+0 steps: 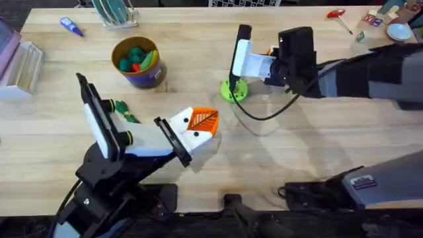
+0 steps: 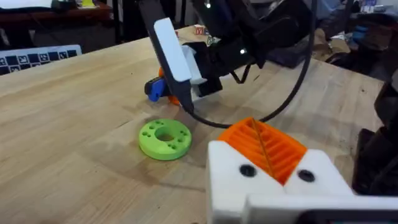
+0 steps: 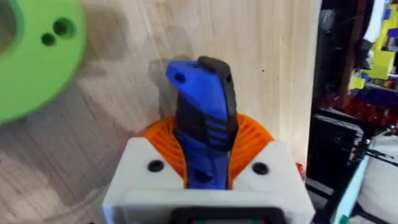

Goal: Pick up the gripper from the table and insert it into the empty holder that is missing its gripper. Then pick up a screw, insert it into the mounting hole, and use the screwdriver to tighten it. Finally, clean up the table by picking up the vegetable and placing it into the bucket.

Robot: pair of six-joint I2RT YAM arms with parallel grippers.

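Here, view by view.
Overhead: right end effector [image 1: 246,61] partly hidden; vegetable [image 1: 125,110] on tabletop [image 1: 297,145] near bucket [image 1: 138,62].
Left wrist: left end effector [image 2: 264,149] pressed together, holding nothing; green disc [image 2: 165,138] ahead.
Right wrist: pads clamped on blue, black-gripped screwdriver [image 3: 202,118]; bit unseen.

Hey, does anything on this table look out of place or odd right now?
One thing stands out: the small dark-green toy vegetable lies loose on the wooden table, outside the round yellow bucket holding the other toy produce. Otherwise, the right tool grips the bright blue screwdriver beside the round green disc. Nothing looks spilled or damaged.
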